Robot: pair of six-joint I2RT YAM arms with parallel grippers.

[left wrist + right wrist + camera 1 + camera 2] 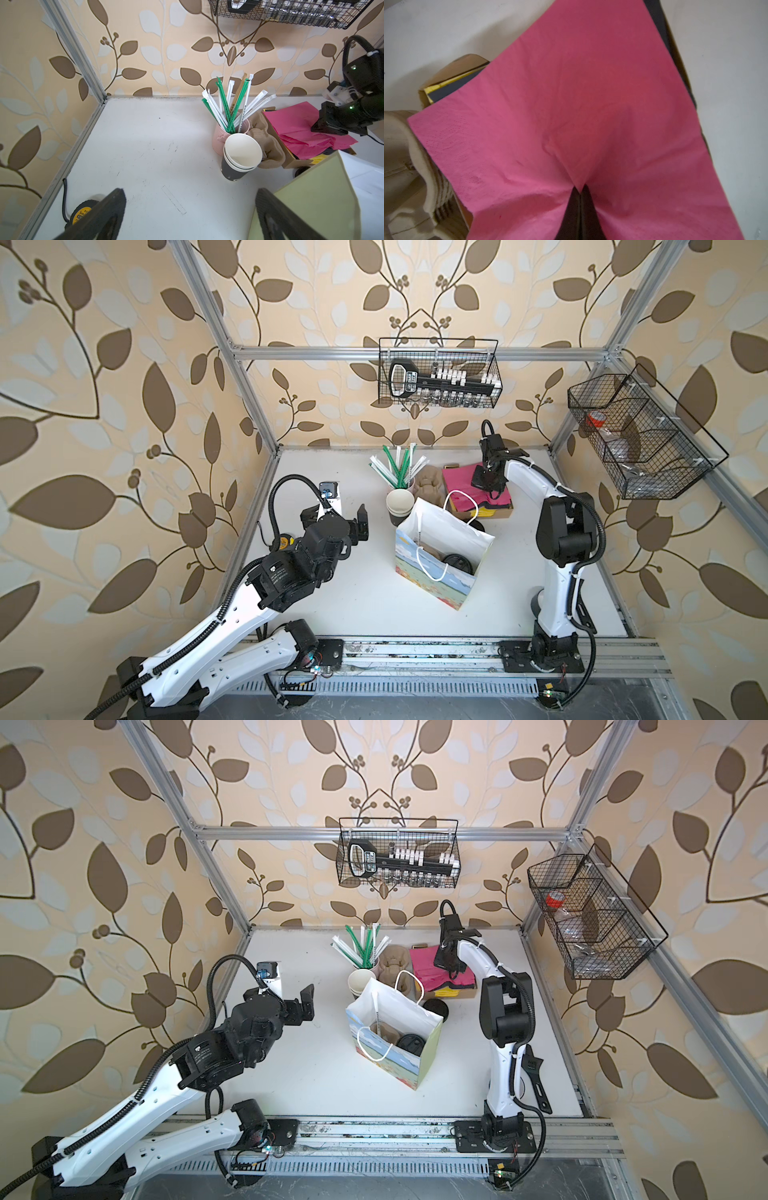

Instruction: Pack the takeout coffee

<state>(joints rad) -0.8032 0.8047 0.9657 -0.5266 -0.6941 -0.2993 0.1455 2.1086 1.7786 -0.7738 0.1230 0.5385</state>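
The takeout coffee shows only as a round black lid (456,562) (411,1043) inside the upright white paper bag (446,531) (397,1006); its cup body is hidden by the bag and a brown carrier. My left gripper (336,516) (281,995) (191,207) hovers open and empty left of the bag, whose green side (315,197) stands beside one finger. At the back, my right gripper (486,485) (446,965) (580,192) is shut, pinching a fold of the top pink napkin (571,93).
Behind the bag stand stacked lidless cups (400,504) (242,153), a pink holder of wrapped straws (399,464), pulp carriers (428,485) and the napkin box (494,512). A loose black lid (435,1007) lies by the bag. A tape measure (82,214) lies near the left wall.
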